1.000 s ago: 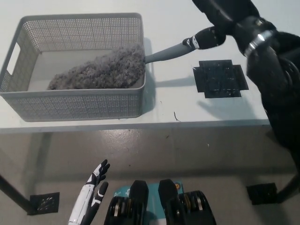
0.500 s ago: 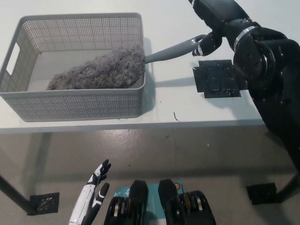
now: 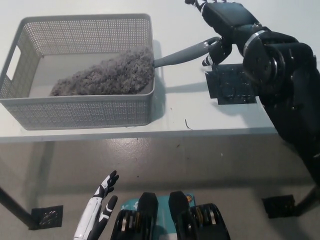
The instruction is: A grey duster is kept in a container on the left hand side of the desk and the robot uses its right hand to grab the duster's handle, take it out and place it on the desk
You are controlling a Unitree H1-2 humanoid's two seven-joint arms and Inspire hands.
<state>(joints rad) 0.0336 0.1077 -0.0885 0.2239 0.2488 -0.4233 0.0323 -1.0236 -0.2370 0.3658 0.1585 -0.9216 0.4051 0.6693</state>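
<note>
White desk (image 3: 100, 131): its pale top fills the upper half of the view, with its front edge running straight across from 9 o'clock to 3 o'clock. Black cross-shaped mat (image 3: 231, 86): lies flat on the desk top at about 2 o'clock, partly covered along its right side. Small dark mark (image 3: 188, 124): on the desk top near the front edge, just right of centre. Grey floor (image 3: 165, 165): fills the lower half, faintly speckled. Dark square floor plates: one (image 3: 49, 216) at 8 o'clock, beside a dark slanted desk leg (image 3: 12, 204); one (image 3: 280, 206) at 4 o'clock.
</note>
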